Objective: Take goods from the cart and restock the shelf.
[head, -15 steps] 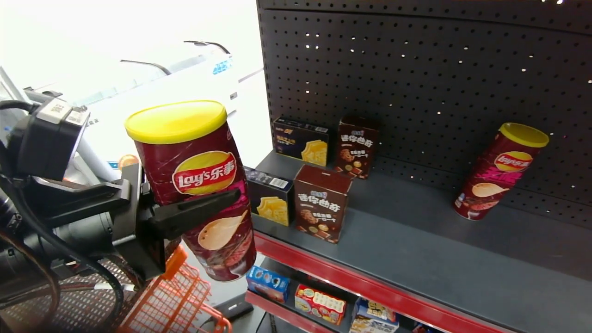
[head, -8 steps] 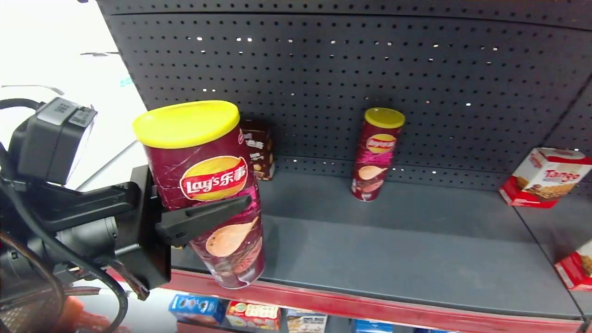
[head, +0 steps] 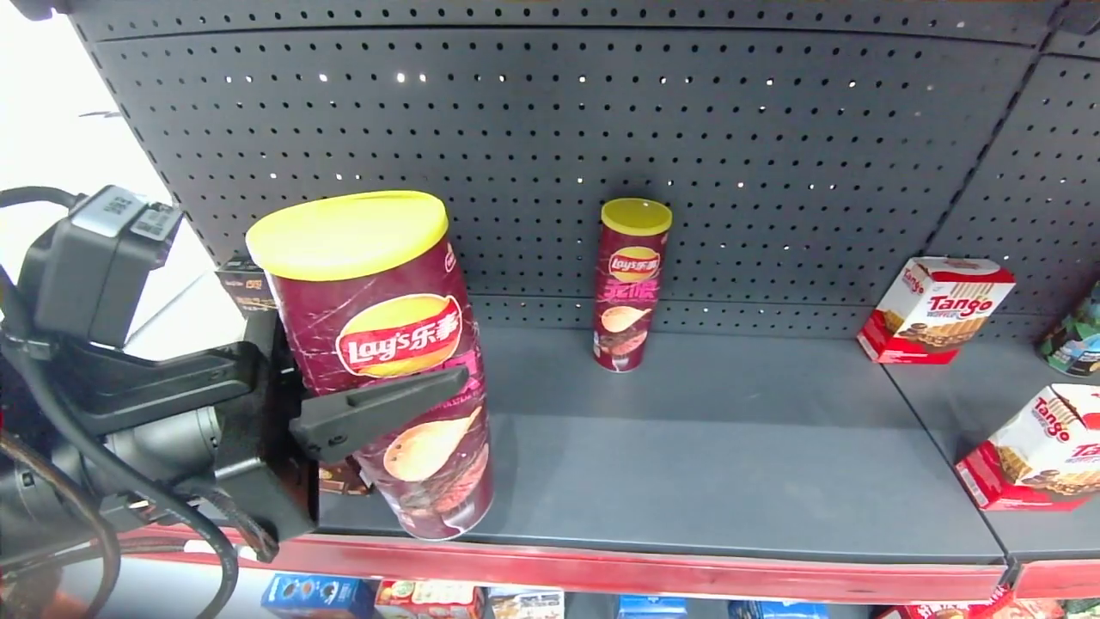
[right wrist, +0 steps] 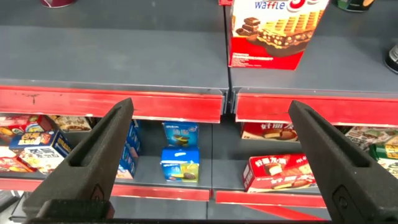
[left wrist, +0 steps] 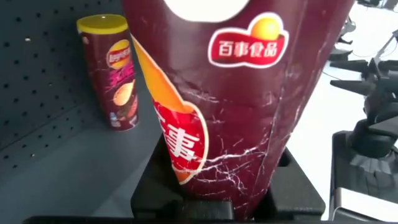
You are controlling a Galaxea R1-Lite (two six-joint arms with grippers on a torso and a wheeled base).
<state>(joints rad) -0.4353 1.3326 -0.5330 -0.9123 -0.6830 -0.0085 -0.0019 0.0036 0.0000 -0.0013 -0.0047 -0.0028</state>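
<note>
At near left, clamped mid-body and upright in the black left gripper (head: pixel 378 378): tall maroon cardboard chip can with yellow plastic lid (head: pixel 387 284), low end seen against the red front lip (head: pixel 687 576) of the grey metal shelf (head: pixel 687 464). Could catch that lip and twist in the clamp if advanced without lift; could topple the matching maroon can (head: pixel 630 284) standing far at centre if pushed deep. Further right, black right gripper (right wrist: pixel 210 106) spread wide, empty.

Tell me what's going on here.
The left gripper is shut on a maroon chip can with a yellow lid, holding it upright at the front edge of the grey shelf. A matching can stands farther back by the pegboard. The right gripper is open and holds nothing, facing the shelf fronts.
</note>
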